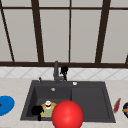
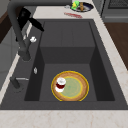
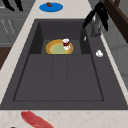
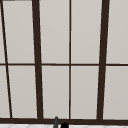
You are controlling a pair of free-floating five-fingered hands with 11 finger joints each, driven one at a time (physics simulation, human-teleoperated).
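From the front I see my left hand [image 1: 37, 110] low at the sink's [image 1: 90, 100] near-left corner, just beside the yellow-rimmed plate [image 1: 44, 112] lying in the basin with a small cup [image 1: 48, 104] on it; I cannot tell whether its fingers are curled. Further right, my right hand [image 1: 64, 70] hangs by the faucet [image 1: 56, 71] at the back rim, fingers straight and pointing down, holding nothing.
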